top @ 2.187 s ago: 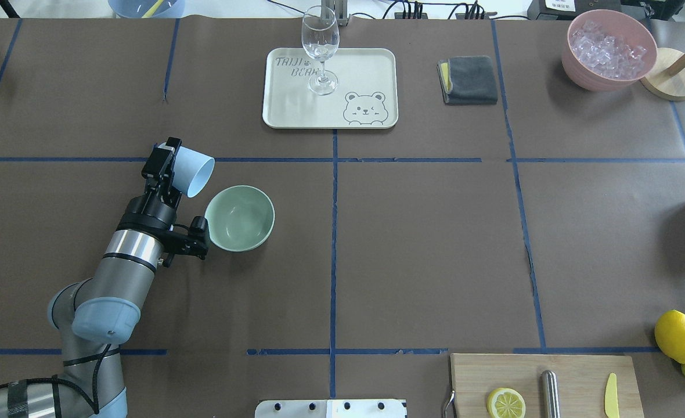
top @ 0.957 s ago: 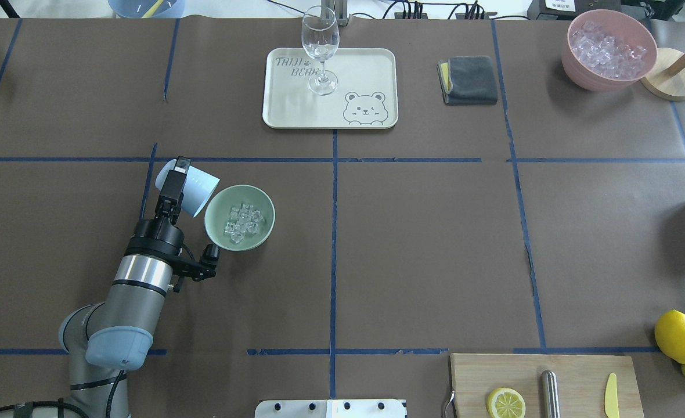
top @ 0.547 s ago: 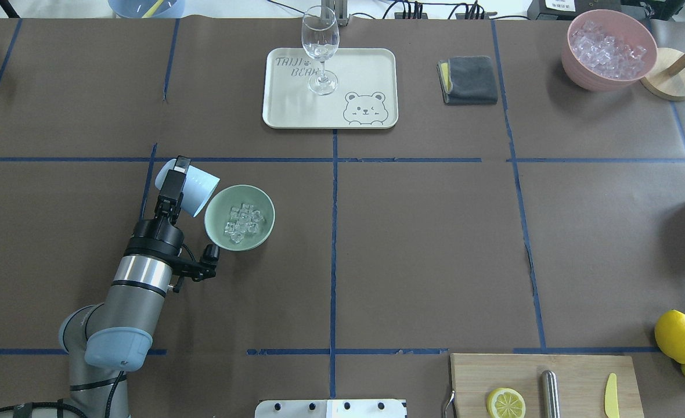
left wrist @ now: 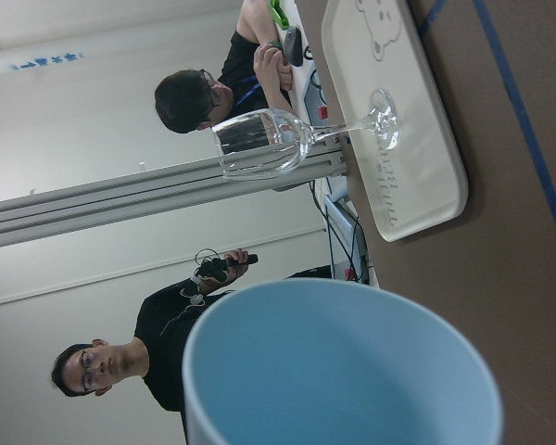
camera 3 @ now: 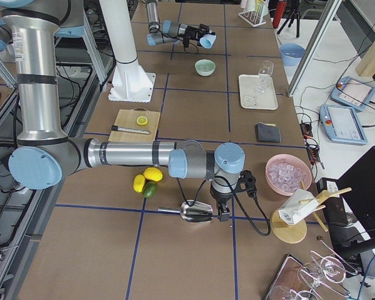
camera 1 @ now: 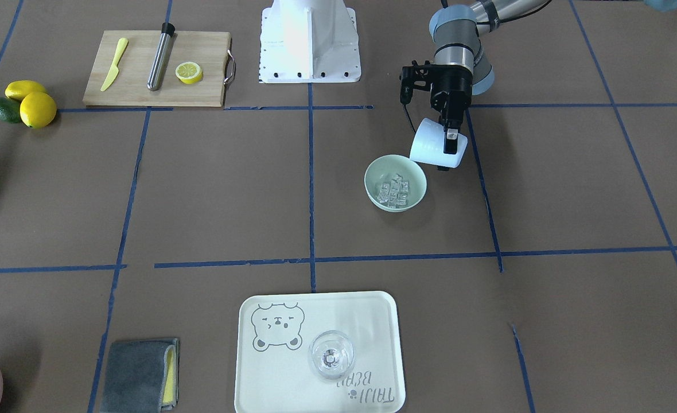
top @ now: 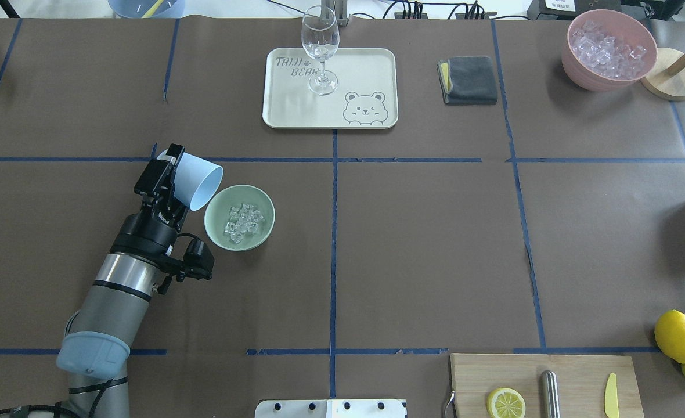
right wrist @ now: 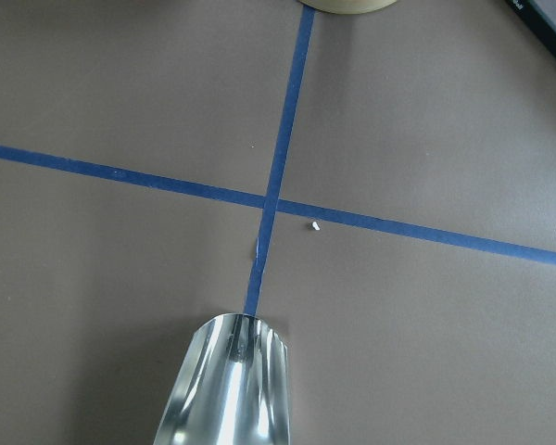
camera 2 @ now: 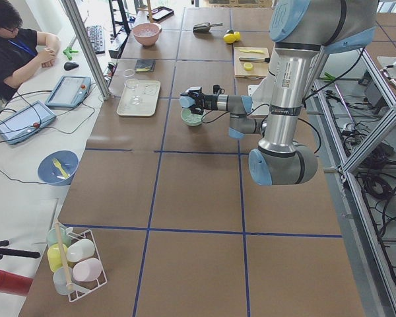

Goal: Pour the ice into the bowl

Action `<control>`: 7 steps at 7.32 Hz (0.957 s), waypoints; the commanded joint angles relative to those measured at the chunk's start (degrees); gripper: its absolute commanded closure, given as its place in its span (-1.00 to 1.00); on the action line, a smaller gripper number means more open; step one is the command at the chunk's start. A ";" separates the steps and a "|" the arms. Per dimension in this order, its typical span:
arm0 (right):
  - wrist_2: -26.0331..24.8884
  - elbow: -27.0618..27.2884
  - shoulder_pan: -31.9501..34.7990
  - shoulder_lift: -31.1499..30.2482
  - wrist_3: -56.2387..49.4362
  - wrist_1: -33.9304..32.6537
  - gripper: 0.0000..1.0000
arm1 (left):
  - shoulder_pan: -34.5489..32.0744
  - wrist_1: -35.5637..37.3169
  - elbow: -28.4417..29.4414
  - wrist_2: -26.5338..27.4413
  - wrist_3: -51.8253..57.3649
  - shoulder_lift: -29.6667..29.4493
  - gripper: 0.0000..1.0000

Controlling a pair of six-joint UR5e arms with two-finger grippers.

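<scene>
Brown table (top: 435,232) | left claw (top: 171,173) clamped on tilted blue cup (top: 202,184) | ice (top: 242,222) in bowl (top: 216,233)

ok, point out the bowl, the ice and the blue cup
bowl (top: 266,225): overhead exterior view, bare inner wall on its right side.
ice (top: 242,222): overhead exterior view, middle of the cube pile in the bowl.
blue cup (top: 200,181): overhead exterior view, outer side wall near the mouth.
</scene>
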 commanded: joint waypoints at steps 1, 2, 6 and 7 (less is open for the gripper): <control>0.00 0.00 0.00 0.03 0.00 0.00 -1.00 | 0.03 -3.54 -0.71 -8.16 -28.29 -0.06 1.00; 0.00 0.00 0.09 0.03 0.00 0.00 -1.00 | 0.03 -6.77 -0.80 -11.51 -42.80 -0.06 1.00; 0.00 0.00 0.18 0.20 0.00 0.00 -1.00 | 1.26 -9.00 -2.03 -12.60 -82.87 0.20 1.00; 0.00 0.00 0.18 0.12 0.00 0.00 -1.00 | 1.17 -8.82 -2.12 -12.60 -85.29 1.77 1.00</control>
